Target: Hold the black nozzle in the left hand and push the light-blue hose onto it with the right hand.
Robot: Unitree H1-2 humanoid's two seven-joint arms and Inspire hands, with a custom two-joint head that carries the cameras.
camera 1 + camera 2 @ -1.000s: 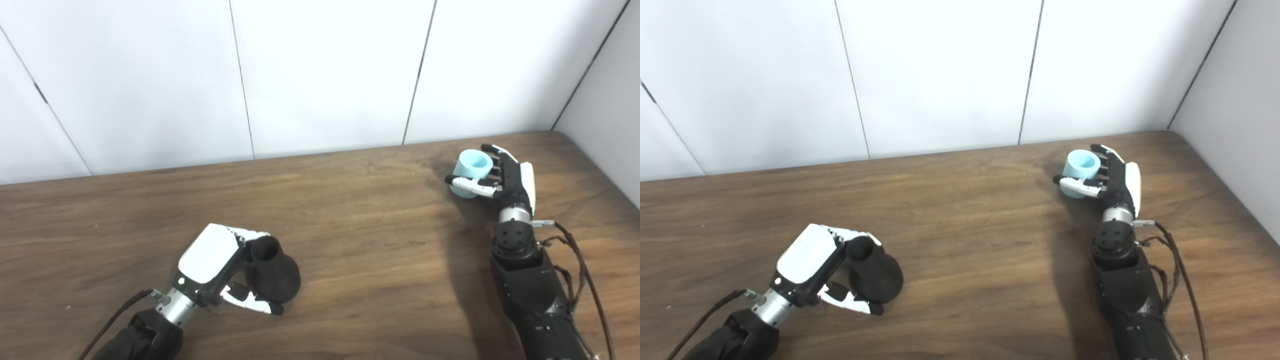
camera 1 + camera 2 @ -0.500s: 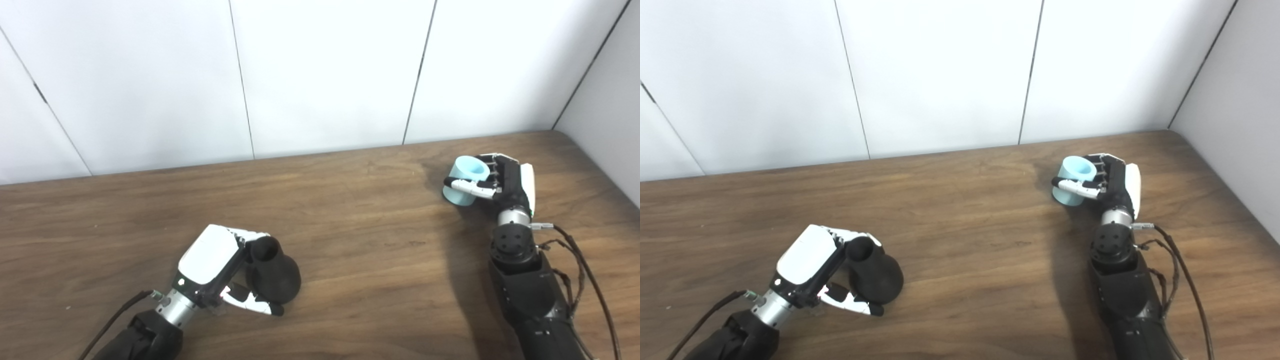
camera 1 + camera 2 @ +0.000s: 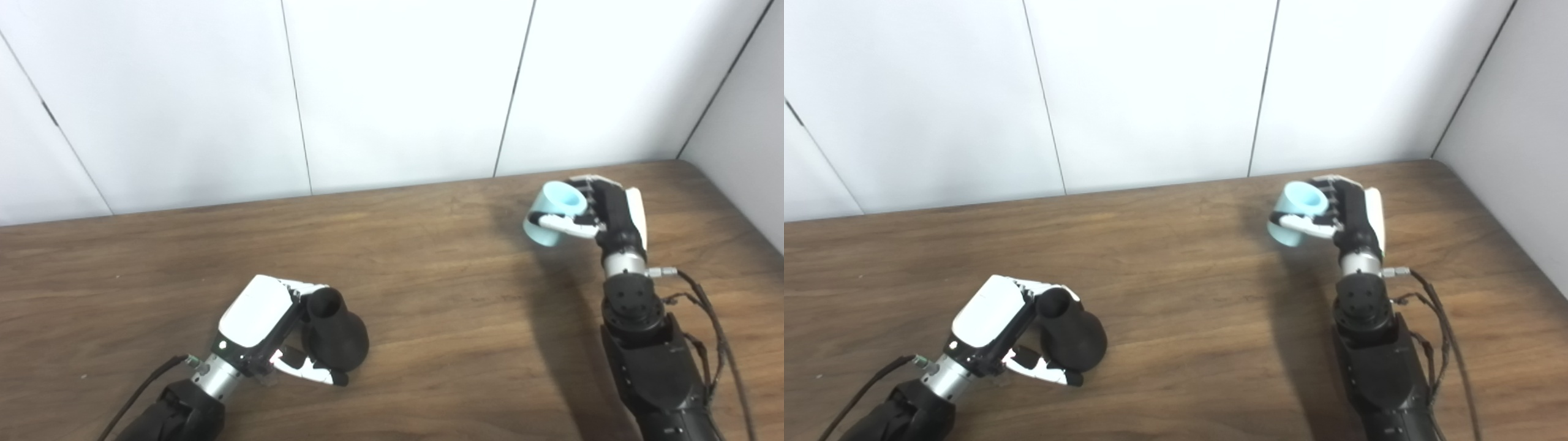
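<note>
The black nozzle (image 3: 334, 335), a flared cone with its narrow mouth up, stands on the wooden table (image 3: 429, 294) at the lower left. My left hand (image 3: 266, 327) is wrapped around it, fingers behind the neck and thumb across the base in front. At the right, my right hand (image 3: 603, 211) is shut on the light-blue hose (image 3: 554, 213), a short tube piece. The hose is lifted off the table and tilted, its open end facing up and to the right. A wide stretch of table separates the two hands.
White wall panels (image 3: 398, 92) rise along the table's far edge. Another wall (image 3: 747, 135) closes the right side near my right arm. Loose cables (image 3: 704, 306) hang by the right forearm.
My right hand has closed on the light-blue hose, lifted it off the table and carried it a little left, tilting it. The left hand and nozzle have stayed put.
</note>
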